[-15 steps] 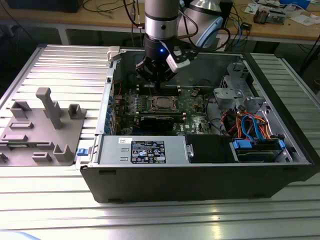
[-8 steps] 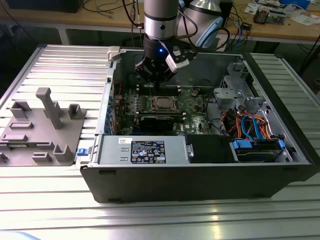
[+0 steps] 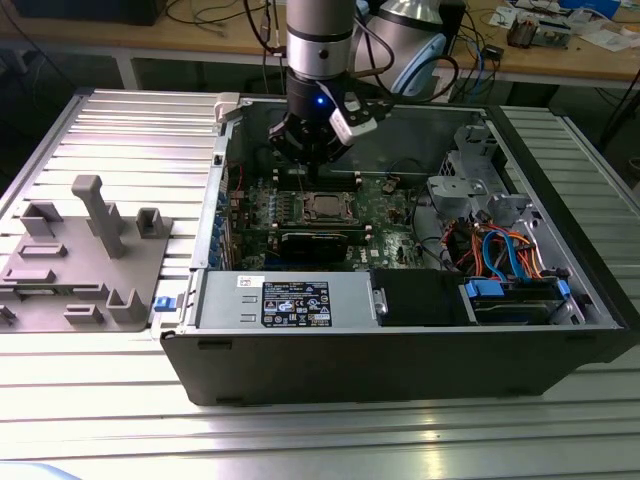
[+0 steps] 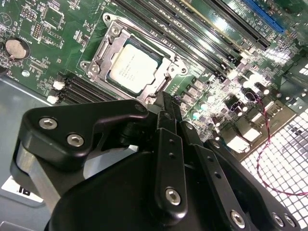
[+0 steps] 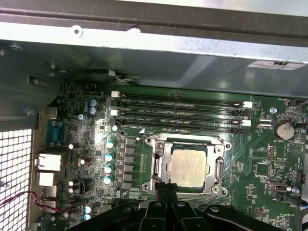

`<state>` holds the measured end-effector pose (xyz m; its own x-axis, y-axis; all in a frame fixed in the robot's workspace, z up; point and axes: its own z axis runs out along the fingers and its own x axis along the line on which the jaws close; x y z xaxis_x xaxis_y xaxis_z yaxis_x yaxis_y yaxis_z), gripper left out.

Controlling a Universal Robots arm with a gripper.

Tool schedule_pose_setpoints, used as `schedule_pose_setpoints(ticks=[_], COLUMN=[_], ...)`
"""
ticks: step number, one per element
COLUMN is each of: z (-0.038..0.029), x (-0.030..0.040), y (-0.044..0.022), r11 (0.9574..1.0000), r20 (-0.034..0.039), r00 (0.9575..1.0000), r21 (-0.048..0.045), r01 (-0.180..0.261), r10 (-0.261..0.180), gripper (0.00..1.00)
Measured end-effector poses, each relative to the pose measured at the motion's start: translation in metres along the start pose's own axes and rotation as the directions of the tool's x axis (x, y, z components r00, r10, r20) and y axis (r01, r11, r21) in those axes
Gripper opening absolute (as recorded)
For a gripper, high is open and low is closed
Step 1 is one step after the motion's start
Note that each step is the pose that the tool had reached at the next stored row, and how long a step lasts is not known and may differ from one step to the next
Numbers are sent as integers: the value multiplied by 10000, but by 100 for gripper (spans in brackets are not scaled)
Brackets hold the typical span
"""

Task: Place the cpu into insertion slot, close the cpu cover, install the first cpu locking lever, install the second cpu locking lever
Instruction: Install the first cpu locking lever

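- Jaws are drawn together, with no gap showing between the black fingers (image 4: 168, 144) and nothing held in them
- Tip of the gripper (image 5: 168, 188) hangs just over one edge of the socket in both wrist views; whether it touches the metal cannot be told
- Seen in the exterior view, the arm reaches down at upper centre of the frame into the open computer case (image 3: 400, 350)
- Silver-grey cpu (image 5: 191, 167) lies flat in the insertion slot (image 5: 226, 144) on the green motherboard (image 3: 385, 215)
- Thin metal cpu cover (image 4: 102, 52) lies down around the chip, its window showing the chip's top
- Long black memory slots (image 5: 178, 113) run just beside the socket
- Grey moulded fixture (image 3: 90, 250) sits on the ribbed table (image 3: 300, 440) at the exterior view's left, apart from the case
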<state>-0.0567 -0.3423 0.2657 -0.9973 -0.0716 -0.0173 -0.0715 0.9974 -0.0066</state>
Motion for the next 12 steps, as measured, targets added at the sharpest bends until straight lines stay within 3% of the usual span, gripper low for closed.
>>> schedule_pose_setpoints(ticks=[12], z=[-1], x=[25], y=[5], r11=[10000], r20=[-1], r00=[10000], r21=[-3], r01=[-1], r10=[1], gripper=[11])
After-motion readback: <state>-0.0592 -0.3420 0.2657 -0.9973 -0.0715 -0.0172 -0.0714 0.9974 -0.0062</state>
